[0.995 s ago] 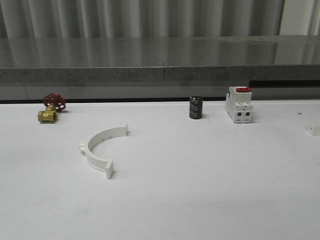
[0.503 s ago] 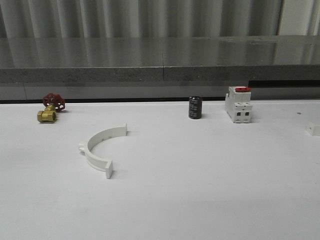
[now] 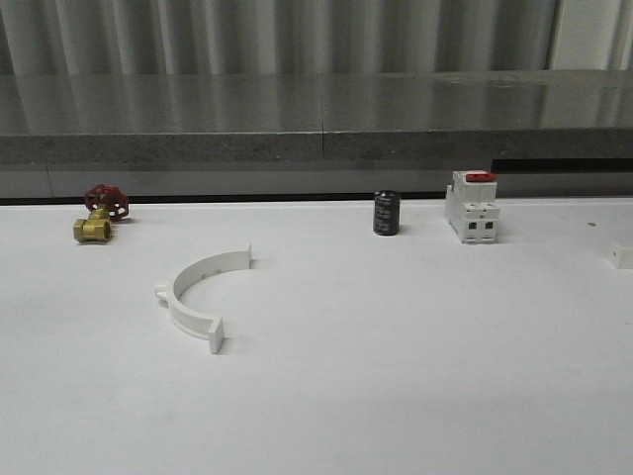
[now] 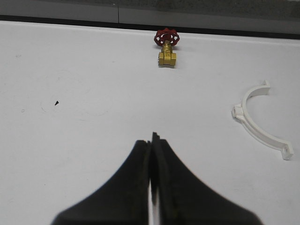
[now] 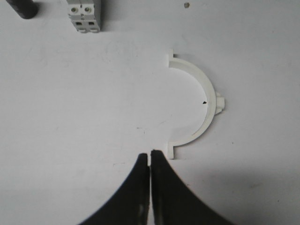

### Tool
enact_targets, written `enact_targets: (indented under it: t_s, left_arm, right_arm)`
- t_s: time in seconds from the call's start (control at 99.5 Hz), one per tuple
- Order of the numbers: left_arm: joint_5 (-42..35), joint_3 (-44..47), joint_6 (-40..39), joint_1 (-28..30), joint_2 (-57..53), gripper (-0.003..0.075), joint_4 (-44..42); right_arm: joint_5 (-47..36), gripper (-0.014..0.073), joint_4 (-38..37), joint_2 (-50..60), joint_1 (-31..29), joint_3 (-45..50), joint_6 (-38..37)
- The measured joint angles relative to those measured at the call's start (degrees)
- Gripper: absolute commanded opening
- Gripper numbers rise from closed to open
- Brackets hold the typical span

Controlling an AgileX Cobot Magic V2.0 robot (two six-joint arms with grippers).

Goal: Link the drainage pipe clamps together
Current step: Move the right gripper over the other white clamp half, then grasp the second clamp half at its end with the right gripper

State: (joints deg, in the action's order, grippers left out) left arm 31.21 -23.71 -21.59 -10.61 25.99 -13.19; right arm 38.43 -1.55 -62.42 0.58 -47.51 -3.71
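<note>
One white half-ring drainage pipe clamp (image 3: 188, 280) lies flat on the white table, left of centre, its open side facing right. In the left wrist view the same clamp (image 4: 248, 126) is off to the side of my left gripper (image 4: 151, 138). That gripper is shut and empty, well apart from it. A second clamp half (image 5: 211, 105) lies in the right wrist view. Its near tab is well below the tips of my right gripper (image 5: 150, 154), which is shut and holds nothing. A small white end piece (image 3: 620, 255) pokes in at the front view's right edge.
A brass valve with a red handwheel (image 3: 99, 213) stands at the back left. A black cylinder (image 3: 386, 213) and a white breaker with a red top (image 3: 472, 206) stand at the back, right of centre. A grey ledge (image 3: 316, 119) runs behind the table.
</note>
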Motion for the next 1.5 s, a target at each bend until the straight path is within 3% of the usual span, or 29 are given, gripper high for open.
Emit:
enact_targets:
  t_s: [0.181, 0.282, 0.553, 0.865, 1.217, 1.498]
  left_arm:
    - [0.0, 0.0, 0.0, 0.0, 0.0, -0.002, 0.0]
    - [0.0, 0.0, 0.0, 0.0, 0.0, -0.002, 0.0]
    - [0.0, 0.0, 0.0, 0.0, 0.0, -0.002, 0.0]
    - [0.03, 0.0, 0.0, 0.0, 0.0, -0.002, -0.05]
    - [0.13, 0.0, 0.0, 0.0, 0.0, -0.002, -0.05]
    - [0.13, 0.0, 0.0, 0.0, 0.0, -0.002, -0.05]
  right_arm:
    - [1.43, 0.0547, 0.0, -0.02, 0.0, 0.0, 0.0]
    - [1.43, 0.0639, 0.61, -0.02, 0.0, 0.0, 0.0]
    - [5.06, 0.0635, 2.0, -3.88, -0.86, -5.31, 0.0]
    - [5.59, 0.0635, 2.0, -21.58, -10.7, -15.16, 3.71]
    - [-0.15, 0.0635, 4.02, -37.4, -14.16, -18.78, 11.52]
    - [-4.54, 0.0635, 4.38, -44.68, -14.16, -18.88, 12.89]
